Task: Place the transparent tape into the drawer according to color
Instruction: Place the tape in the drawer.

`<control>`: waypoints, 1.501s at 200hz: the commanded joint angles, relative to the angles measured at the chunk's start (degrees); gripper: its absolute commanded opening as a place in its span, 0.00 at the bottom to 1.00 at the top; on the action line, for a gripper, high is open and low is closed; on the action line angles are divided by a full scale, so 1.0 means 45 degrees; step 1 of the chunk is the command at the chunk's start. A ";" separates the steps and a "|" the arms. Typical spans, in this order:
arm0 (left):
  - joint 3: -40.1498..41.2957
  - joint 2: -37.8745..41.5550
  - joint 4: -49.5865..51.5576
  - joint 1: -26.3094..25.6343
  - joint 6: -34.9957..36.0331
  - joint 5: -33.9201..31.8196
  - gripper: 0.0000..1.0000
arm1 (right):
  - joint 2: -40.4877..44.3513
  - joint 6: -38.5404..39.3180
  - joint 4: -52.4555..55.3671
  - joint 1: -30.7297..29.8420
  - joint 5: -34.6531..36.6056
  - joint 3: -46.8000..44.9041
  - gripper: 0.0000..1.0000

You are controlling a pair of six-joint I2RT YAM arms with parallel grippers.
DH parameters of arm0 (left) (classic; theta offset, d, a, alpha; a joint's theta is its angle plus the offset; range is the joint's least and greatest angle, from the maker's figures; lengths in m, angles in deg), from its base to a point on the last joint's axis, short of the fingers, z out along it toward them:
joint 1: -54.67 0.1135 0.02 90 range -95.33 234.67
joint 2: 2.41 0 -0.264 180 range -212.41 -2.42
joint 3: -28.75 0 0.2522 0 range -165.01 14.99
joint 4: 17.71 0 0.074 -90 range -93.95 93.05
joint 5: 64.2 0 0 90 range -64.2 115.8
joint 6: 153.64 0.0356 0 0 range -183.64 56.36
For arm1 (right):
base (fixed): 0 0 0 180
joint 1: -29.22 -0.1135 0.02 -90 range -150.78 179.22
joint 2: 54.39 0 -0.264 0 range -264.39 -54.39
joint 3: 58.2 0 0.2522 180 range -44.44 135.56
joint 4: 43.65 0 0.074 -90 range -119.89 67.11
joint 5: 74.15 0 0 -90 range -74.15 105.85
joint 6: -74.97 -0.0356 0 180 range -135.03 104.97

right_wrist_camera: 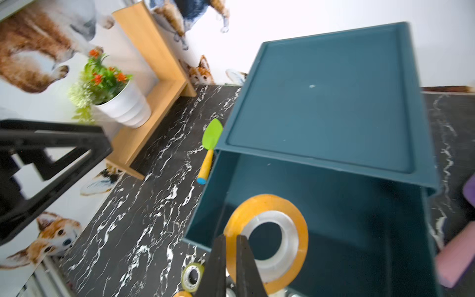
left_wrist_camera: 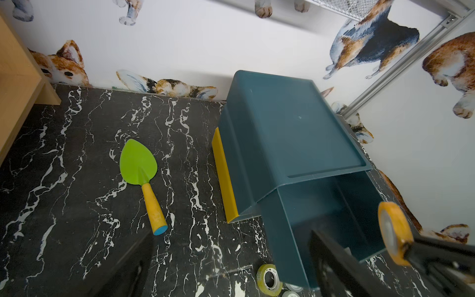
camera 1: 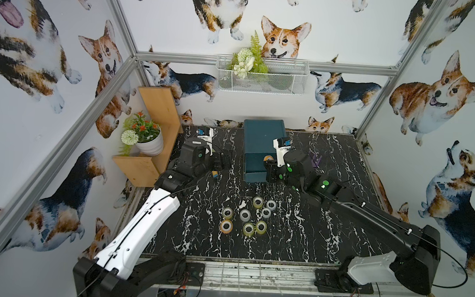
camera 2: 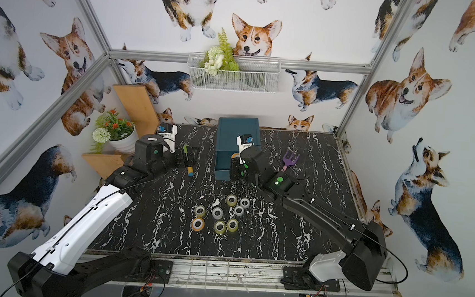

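One black marble table [camera 1: 194,238] carries a boxy teal chest [camera 1: 263,134] at its far side, with the top drawer [right_wrist_camera: 334,231] pulled out toward me. My left gripper [camera 1: 223,162] hangs left of the chest near a green trowel [left_wrist_camera: 138,162], fingers spread wide and empty. My right gripper [right_wrist_camera: 230,246] is clenched on the lower rim of an orange tape roll [right_wrist_camera: 266,239], which stands on edge above the drawer's front end. Eight more rolls [camera 1: 245,215] lie grouped nearer me, well apart from both.

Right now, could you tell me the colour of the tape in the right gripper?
The tape is orange; it shows best in the right wrist view.
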 commanded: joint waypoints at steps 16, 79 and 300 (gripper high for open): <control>0.0078 0.0064 -0.0325 -0.0001 0.0053 0.0208 1.00 | -0.0193 0.0025 0.0104 0.0744 -0.0102 -0.0310 0.02; -0.0010 -0.0082 -0.0213 -0.0050 -0.0255 0.0424 0.99 | -0.0534 -0.0327 0.0186 0.1238 0.0409 -0.0268 0.39; 0.6805 0.1776 0.2553 -0.6116 -0.7703 -0.4104 0.71 | 0.4445 -0.0968 -0.1446 -0.0036 0.0617 -0.5437 0.56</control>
